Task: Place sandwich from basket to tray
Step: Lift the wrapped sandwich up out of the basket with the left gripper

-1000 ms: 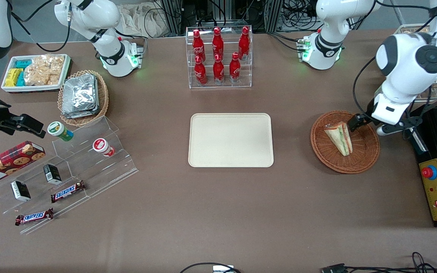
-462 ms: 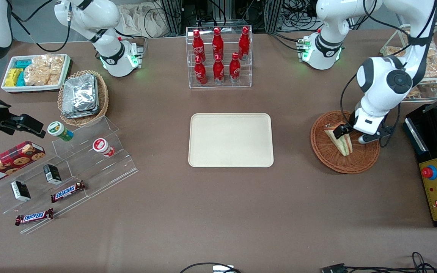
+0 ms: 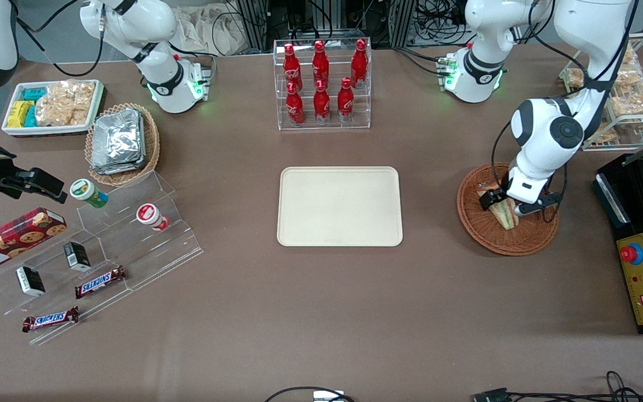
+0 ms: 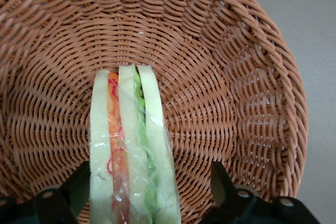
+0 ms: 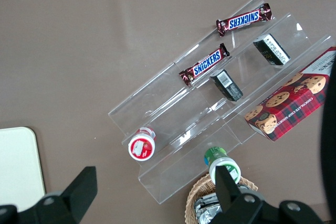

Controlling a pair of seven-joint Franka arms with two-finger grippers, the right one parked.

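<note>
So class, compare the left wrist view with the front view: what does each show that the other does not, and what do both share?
Only the left wrist view shows the sandwich's separate orange and green filling layers. Only the front view shows the tray, bare, lying toward the parked arm's end from the basket, and the rack of red bottles. Both show the sandwich lying in the basket.
</note>
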